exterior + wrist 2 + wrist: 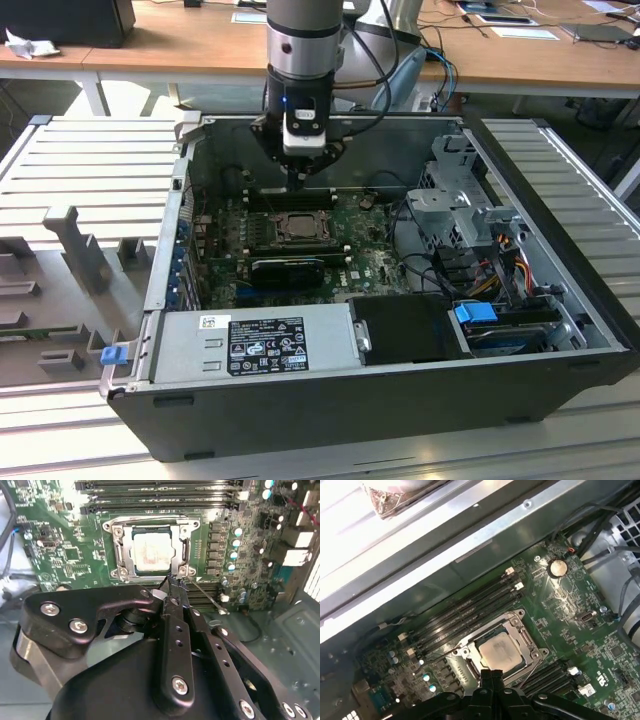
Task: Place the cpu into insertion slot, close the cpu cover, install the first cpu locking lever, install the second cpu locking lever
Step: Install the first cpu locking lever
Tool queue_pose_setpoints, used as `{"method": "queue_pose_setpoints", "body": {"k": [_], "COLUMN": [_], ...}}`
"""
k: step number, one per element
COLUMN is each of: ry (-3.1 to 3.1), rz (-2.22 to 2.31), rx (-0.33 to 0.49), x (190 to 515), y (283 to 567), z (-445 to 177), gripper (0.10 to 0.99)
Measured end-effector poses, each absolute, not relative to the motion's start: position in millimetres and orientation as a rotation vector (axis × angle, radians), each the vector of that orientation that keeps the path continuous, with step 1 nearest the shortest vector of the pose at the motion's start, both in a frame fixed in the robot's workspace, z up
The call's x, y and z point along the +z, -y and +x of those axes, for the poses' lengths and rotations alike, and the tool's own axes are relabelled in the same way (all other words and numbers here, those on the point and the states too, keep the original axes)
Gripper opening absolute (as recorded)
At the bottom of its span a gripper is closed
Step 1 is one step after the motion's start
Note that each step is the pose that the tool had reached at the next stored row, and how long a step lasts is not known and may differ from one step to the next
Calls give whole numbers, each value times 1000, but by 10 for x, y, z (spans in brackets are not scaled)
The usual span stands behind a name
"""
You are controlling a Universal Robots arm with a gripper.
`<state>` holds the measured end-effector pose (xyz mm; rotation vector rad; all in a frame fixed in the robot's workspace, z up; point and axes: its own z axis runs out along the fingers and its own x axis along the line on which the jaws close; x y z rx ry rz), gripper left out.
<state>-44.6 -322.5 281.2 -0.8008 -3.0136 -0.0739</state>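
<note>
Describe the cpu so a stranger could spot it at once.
Inside the open black case, find the green board. Near its middle, between long black slots, sits a grey metal frame. The cpu is the pale silvery square in its cut-out.

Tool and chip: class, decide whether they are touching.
Apart. The second wrist view shows a strip of metal cover between the tool and the chip.

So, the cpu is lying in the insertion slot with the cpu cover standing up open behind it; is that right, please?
Not quite. The cpu does lie in the insertion slot, but the cpu cover is folded down flat around it, not standing up open. The second wrist view shows this, with the shut claw at one corner of the cover.
</note>
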Motion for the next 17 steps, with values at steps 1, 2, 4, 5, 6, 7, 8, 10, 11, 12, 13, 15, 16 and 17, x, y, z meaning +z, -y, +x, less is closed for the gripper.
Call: {"method": "queue_pose_setpoints", "body": {"k": [1,2,4,5,6,7,8,10,11,12,13,15,16,17], "ry": [3020,3026,3036,3044,3053,3058,3065,3080,3085,3088,3091,3095,3097,3098], "rz": [-776,-749,-708,-669,-625,-595,-556,-464,-427,-400,-371,-334,-313,-295], "rx": [-72,-71,-70,-70,-69,-68,-68,-67,-66,-66,-65,-65,-65,-64], "x": [2810,2808,2805,2801,2798,2796,2795,2793,2793,2792,2792,2791,2791,2791], "y": [3225,3225,3225,3225,3225,3225,3225,3225,3225,3225,3225,3225,3225,3225], "z": [-445,-446,-445,-445,-445,-446,-446,-446,-446,-445,-446,-445,-446,-446], "gripper": [106,106,106,106,106,106,106,106,106,106,106,106,106,106]}}
